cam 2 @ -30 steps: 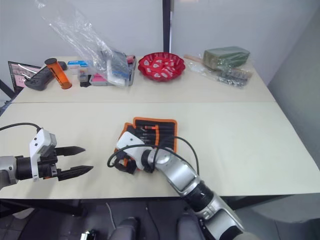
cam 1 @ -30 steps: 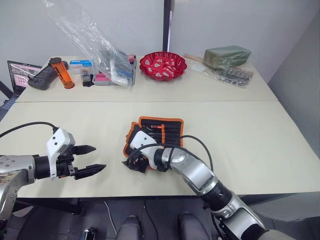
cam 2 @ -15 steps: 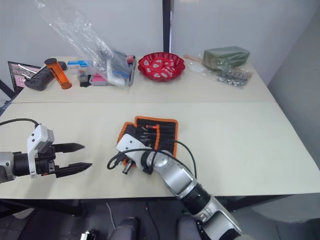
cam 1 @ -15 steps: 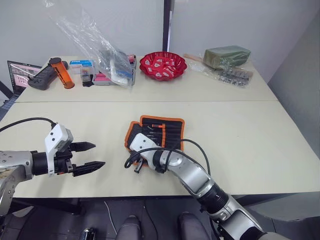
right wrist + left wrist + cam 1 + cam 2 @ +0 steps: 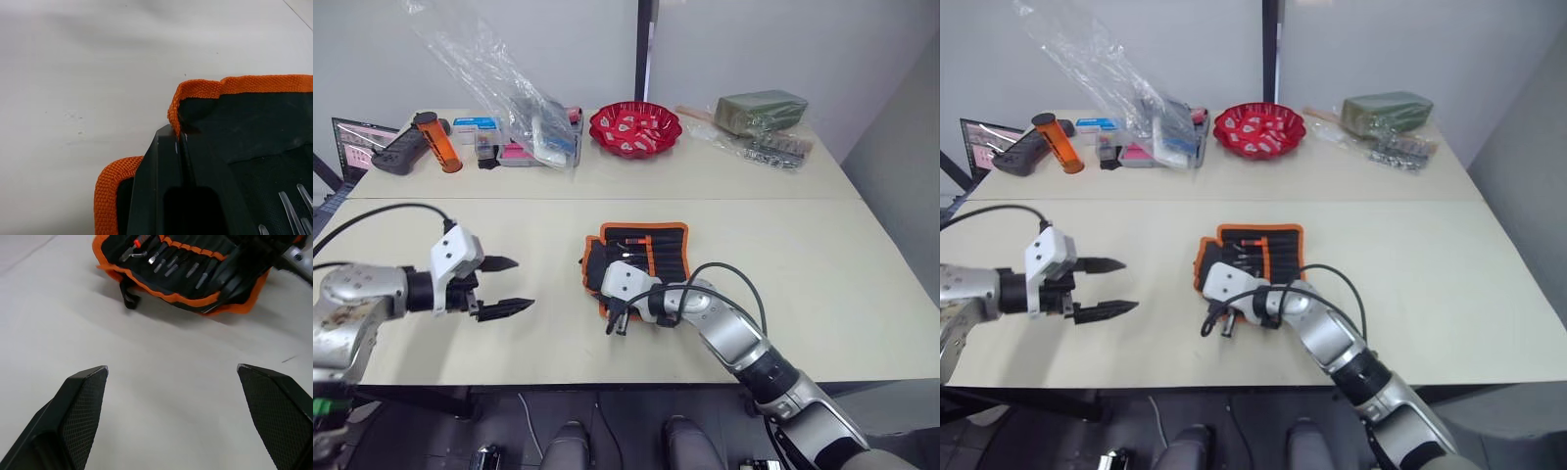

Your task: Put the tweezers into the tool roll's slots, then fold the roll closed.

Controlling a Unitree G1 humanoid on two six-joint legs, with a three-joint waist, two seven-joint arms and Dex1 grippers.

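Right wrist view: right tool [image 5: 182, 147], fingers pressed together with no gap, pinching the orange-edged corner of the tool roll [image 5: 254, 127]; silver tips of the tweezers [image 5: 293, 205] just visible on the black inner face. Left wrist view: left tool [image 5: 178, 382] spread wide, holding nothing, hovering over bare desk [image 5: 161, 377], with the roll lying ahead of its fingers, well apart from them, tweezers tucked in a row into the slots [image 5: 188, 267], black strap [image 5: 128, 296] hanging off the orange edge.

From the head, at 9 o'clock near the front of the desk, the left tool; at centre, slightly toward 6 o'clock, the right tool on the roll's near left corner. Roll lying open and flat. Farther back, at 12 o'clock, a red bowl [image 5: 635, 127]; at 11 o'clock a clear plastic bag [image 5: 504, 78] over small boxes; at 10 o'clock an orange cylinder [image 5: 438, 142]; at 1 o'clock a green wrapped block [image 5: 759, 108].
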